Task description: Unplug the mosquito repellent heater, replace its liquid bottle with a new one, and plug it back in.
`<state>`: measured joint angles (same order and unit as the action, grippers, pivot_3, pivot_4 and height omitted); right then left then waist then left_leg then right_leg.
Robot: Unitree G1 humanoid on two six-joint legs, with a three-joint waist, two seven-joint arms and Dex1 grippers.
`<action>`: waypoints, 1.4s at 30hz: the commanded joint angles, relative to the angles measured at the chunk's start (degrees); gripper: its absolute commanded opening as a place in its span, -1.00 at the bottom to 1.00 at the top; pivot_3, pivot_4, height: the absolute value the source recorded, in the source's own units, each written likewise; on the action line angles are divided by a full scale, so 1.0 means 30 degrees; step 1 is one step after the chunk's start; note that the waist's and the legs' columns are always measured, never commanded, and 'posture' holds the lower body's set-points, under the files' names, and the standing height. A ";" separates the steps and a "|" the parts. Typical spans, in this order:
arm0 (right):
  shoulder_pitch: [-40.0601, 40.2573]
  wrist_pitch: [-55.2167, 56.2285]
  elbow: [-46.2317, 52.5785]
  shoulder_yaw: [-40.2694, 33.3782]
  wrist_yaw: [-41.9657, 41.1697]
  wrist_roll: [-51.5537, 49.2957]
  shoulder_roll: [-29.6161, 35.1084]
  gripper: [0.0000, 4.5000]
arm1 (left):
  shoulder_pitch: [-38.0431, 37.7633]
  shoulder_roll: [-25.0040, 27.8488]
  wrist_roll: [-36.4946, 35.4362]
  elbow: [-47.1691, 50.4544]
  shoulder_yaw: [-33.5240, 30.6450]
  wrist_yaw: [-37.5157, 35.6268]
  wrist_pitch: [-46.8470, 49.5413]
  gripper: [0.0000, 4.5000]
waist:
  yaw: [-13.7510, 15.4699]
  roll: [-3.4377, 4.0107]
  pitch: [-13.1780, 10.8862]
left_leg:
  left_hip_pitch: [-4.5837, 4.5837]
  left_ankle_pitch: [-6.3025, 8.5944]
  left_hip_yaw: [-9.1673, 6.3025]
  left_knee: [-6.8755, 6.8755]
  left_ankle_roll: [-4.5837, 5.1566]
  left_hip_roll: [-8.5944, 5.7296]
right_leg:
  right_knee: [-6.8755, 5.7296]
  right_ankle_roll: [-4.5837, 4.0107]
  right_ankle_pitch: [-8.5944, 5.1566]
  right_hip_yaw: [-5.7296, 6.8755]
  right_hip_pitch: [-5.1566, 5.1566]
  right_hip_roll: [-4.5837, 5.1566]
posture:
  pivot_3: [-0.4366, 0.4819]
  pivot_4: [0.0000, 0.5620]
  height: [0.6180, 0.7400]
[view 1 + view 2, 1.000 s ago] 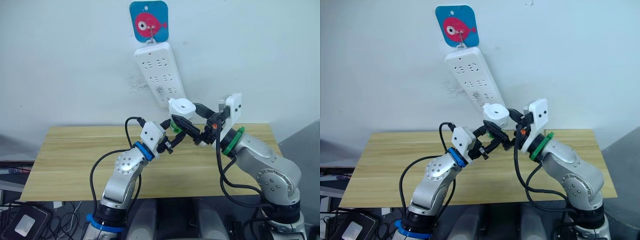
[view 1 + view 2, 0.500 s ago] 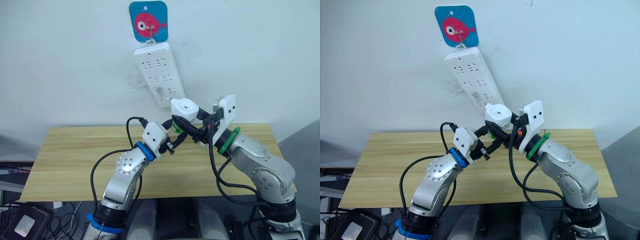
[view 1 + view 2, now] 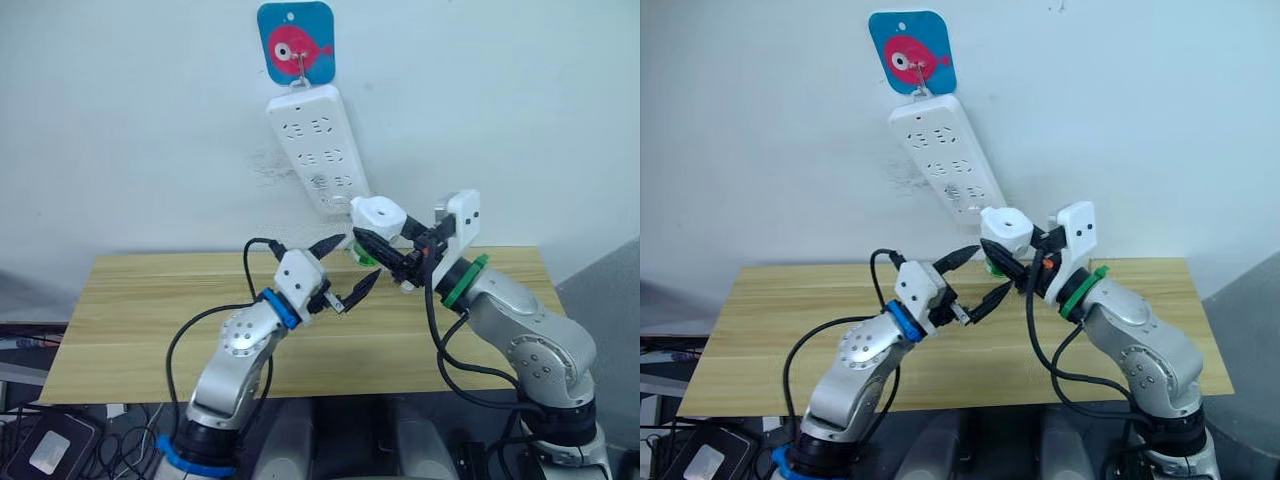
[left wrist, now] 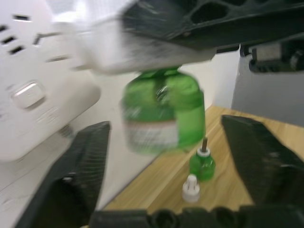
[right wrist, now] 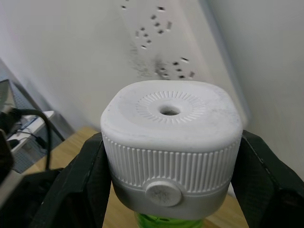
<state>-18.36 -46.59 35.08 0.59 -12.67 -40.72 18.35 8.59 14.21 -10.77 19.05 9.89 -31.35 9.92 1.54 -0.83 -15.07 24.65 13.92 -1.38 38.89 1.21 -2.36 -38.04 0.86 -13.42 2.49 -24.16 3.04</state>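
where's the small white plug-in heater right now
The small white rounded plastic heater is held up off the wooden table in the right gripper, just below the white power strip on the wall, with a green bottle beneath it.

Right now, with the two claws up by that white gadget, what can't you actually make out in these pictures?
- The heater's plug pins: hidden behind its own body in the right wrist view.
- The green bottle's label: blurred in the left wrist view.
- The bottle's neck: covered by the heater above it.
- The spare bottle and white cap on the table: tiny, details unreadable.
- The power strip's cord: not visible.
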 commanded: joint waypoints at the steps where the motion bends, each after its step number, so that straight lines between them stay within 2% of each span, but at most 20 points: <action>1: 0.0528 0.0711 0.0831 -0.0695 -0.0781 0.0291 0.0888 0.36 | -0.0438 0.0084 -0.0454 0.1297 -0.1201 0.0902 0.0402 1.00 | 0.0000 0.0000 0.0000 | 0.0001 0.0000 0.0001 0.0001 0.0001 -0.0002 | 0.0004 0.0000 0.0000 -0.0004 -0.0001 0.0001 | 0.15 -0.23 1.00; 4: 0.0933 0.0513 0.0882 -0.0977 -0.1240 0.0104 0.1608 0.36 | -0.0077 0.0997 -0.0608 0.1014 -0.2457 0.0806 0.0634 1.00 | -0.0010 0.0000 0.0000 | 0.0000 0.0001 0.0002 0.0001 0.0001 0.0001 | -0.0001 0.0001 0.0000 -0.0002 -0.0003 -0.0001 | 0.15 -0.23 1.00; 11: 0.0991 0.0480 0.0986 -0.1185 -0.1078 -0.0011 0.1604 0.36 | 0.3367 0.2250 -0.2277 -0.1343 -0.4729 0.0038 0.1465 1.00 | 0.0026 -0.0003 -0.0002 | -0.0010 0.0000 -0.0002 0.0003 0.0001 -0.0001 | -0.0006 0.0001 0.0000 0.0000 0.0009 -0.0008 | 0.18 -0.18 1.00; 15: 0.0392 0.0513 0.0629 -0.1138 -0.0904 -0.0093 0.1135 0.36 | 0.6008 0.2617 -0.2983 -0.3761 -0.4392 -0.1735 0.1489 1.00 | 0.0002 -0.0003 -0.0002 | -0.0010 -0.0002 -0.0003 0.0003 -0.0004 -0.0005 | -0.0012 0.0002 0.0000 0.0004 0.0007 -0.0010 | 0.17 -0.19 1.00; 22: -0.0370 0.0106 0.0617 -0.1594 -0.0482 -0.0689 0.0602 0.36 | 0.9411 0.2329 -0.2688 -0.8880 -0.4298 -0.3590 -0.0215 1.00 | -0.0019 -0.0004 -0.0002 | -0.0015 -0.0048 0.0006 -0.0001 -0.0081 -0.0006 | -0.0007 0.0003 -0.0001 -0.0007 0.0001 -0.0011 | 0.14 -0.21 1.00; 30: -0.0519 0.0047 0.0685 -0.1694 -0.0021 -0.0768 0.0317 0.36 | 1.0927 0.2251 -0.3480 -1.0888 -0.3625 -0.7561 -0.0273 1.00 | -0.0023 -0.0006 0.0000 | -0.0014 -0.0029 0.0006 0.0010 -0.0036 -0.0023 | -0.0004 0.0020 0.0009 -0.0022 0.0008 -0.0003 | 0.09 -0.23 1.00; 35: -0.0539 0.0090 0.0724 -0.1619 0.0108 -0.0782 0.0243 0.36 | 1.1509 0.2106 -0.3330 -1.1728 -0.3478 -0.8362 -0.0509 1.00 | -0.0037 -0.0007 0.0000 | -0.0013 -0.0053 0.0018 0.0000 -0.0077 -0.0020 | 0.0000 0.0017 0.0007 -0.0034 0.0001 -0.0004 | 0.07 -0.27 1.00; 38: -0.0565 0.0199 0.0776 -0.1514 0.0036 -0.0558 0.0355 0.36 | 1.1597 0.2194 -0.3205 -1.2074 -0.3472 -0.8624 -0.0660 0.72 | -0.0035 -0.0008 0.0001 | -0.0013 -0.0051 0.0018 0.0006 -0.0074 -0.0021 | -0.0004 0.0017 0.0007 -0.0035 0.0003 -0.0003 | 0.06 -0.28 1.00; 42: -0.0654 0.0284 0.0820 -0.1382 0.0058 -0.0343 0.0379 0.36 | 1.1590 0.2156 -0.3449 -1.1939 -0.3698 -0.8474 -0.0411 0.16 | -0.0033 -0.0008 0.0001 | -0.0011 -0.0051 0.0018 0.0005 -0.0074 -0.0020 | -0.0002 0.0017 0.0007 -0.0034 0.0000 -0.0003 | 0.06 -0.28 1.00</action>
<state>-19.14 -47.01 34.85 -3.21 -12.38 -41.55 19.44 42.30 20.94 -20.12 -18.40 -1.11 -55.92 9.38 1.44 -0.86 -15.07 24.62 13.76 -1.32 38.91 0.98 -2.42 -38.04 0.91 -13.40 2.39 -24.16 3.03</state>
